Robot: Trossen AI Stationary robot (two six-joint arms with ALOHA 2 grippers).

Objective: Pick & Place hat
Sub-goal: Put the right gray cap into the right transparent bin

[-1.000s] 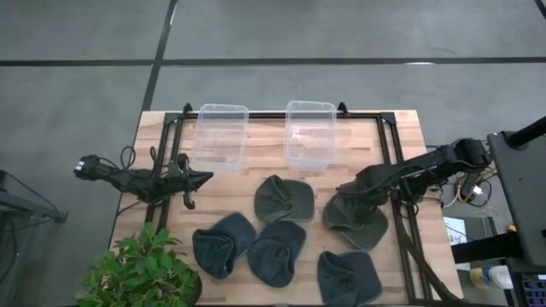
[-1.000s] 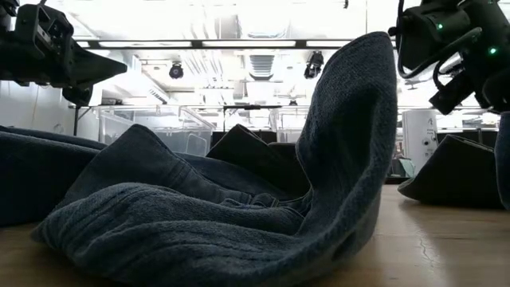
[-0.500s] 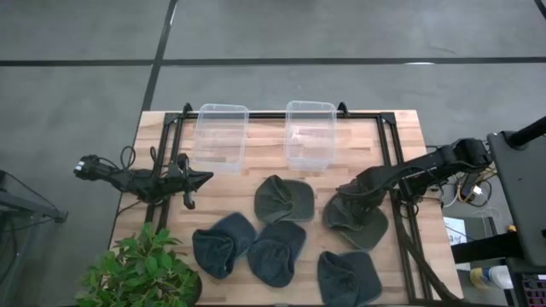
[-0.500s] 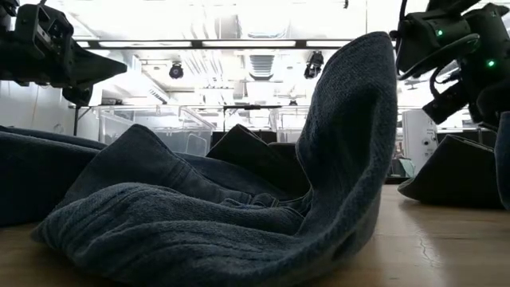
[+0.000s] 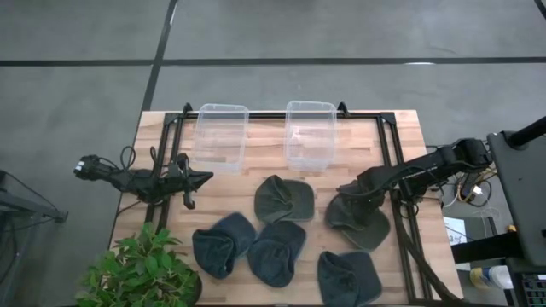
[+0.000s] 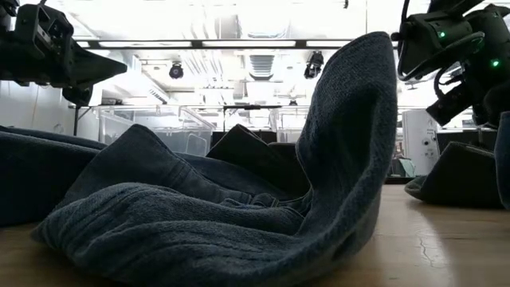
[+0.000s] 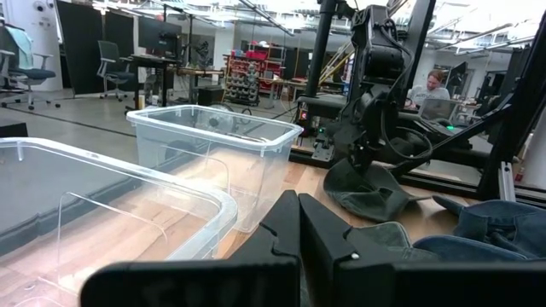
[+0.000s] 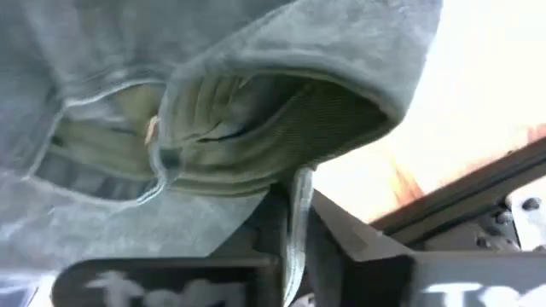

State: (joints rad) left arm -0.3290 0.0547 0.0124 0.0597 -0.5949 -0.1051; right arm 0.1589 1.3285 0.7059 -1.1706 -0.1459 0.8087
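Right wrist view: the right gripper [image 8: 290, 223] is pinching a fold of the olive hat [image 8: 256, 128], its two dark fingers drawn together on the fabric edge with the hat's ribbed lining bulging just beyond them.
High view, right arm: the right gripper [image 5: 348, 191] is sitting at the upper edge of the olive hat [image 5: 358, 220], which is lying on the right part of the wooden table [image 5: 401, 128], just beside the frame rail.
Grip quality: the hold looks to be on a thin layer only, so I judge that lifting slowly and straight up is the safe way, letting the rest of the hat peel off the wood without slipping out.
Likely target: the right clear bin [image 5: 310, 135] is standing near, up-table from the hat; carrying the hat high enough to clear the bin's rim before releasing seems wise.
Neighbours: a second olive hat [image 5: 284, 199] is lying between the held hat and the table's middle, and three blue hats [image 5: 277, 251] are lying nearer the front edge; all look apart from the held one, so dragging should not disturb them.
Left arm: the left gripper [image 5: 203, 177] is waiting at the table's left side near the left clear bin [image 5: 220, 136], its fingers closed together on nothing.
Low view: a blue hat [image 6: 239, 191] is filling the foreground, hiding most of the grasp.
Corner: a potted plant [image 5: 141, 269] is standing at the front left.
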